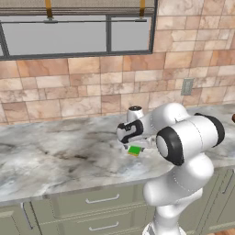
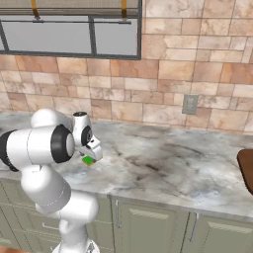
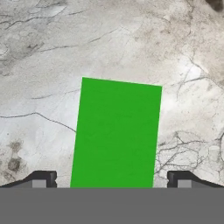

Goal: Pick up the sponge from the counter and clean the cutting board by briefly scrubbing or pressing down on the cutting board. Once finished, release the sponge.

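Observation:
The sponge (image 3: 116,133) lies flat on the marbled counter (image 3: 43,65), its bright green top facing the hand. My gripper (image 3: 112,181) hangs just over it, open, one dark fingertip (image 3: 41,179) on each side with a small gap to the sponge. In the left base view the sponge (image 1: 134,150) peeks out under the hand, showing a thin yellow edge. From the right base view the sponge (image 2: 88,160) sits below the gripper (image 2: 91,156) near the counter's front. The dark reddish-brown cutting board (image 2: 246,170) is cut off at the right edge, far from the sponge.
A brick backsplash with a grey wall outlet (image 2: 189,104) runs behind the counter (image 2: 173,168). A window (image 1: 69,36) sits above it. Grey-green drawers (image 1: 103,199) line the front below the counter edge.

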### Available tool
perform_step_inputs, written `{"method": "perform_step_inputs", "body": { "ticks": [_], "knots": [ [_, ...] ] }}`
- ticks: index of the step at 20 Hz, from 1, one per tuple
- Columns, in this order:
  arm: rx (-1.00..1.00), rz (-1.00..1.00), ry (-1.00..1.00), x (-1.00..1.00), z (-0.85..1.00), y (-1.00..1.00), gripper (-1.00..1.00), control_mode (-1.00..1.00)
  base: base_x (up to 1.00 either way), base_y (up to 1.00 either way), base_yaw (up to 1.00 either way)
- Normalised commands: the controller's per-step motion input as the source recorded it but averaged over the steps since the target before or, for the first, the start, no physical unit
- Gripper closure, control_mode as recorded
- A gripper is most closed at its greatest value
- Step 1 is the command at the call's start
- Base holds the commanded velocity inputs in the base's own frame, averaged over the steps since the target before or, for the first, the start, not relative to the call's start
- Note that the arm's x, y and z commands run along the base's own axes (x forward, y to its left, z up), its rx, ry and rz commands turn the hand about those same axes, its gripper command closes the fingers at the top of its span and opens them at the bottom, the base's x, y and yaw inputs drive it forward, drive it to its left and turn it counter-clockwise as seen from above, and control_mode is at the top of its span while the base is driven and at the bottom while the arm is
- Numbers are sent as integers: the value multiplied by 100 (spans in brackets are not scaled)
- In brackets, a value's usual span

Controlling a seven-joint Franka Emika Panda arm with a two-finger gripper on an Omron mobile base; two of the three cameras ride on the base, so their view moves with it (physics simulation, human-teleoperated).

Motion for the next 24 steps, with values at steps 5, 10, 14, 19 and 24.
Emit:
{"method": "perform_step_inputs", "body": {
  "ticks": [5,10,14,19,24],
  "knots": [
    [0,0,-2,0,-7,0,-100,-100,0,0,0],
    [0,0,-4,0,-2,0,-100,-100,0,0,0],
    [0,0,-3,0,-1,0,-100,-100,0,0,0],
    [0,0,-1,5,-2,0,-100,-100,0,0,0],
    [0,0,0,13,-4,0,-100,-100,0,0,0]
  ]
}}
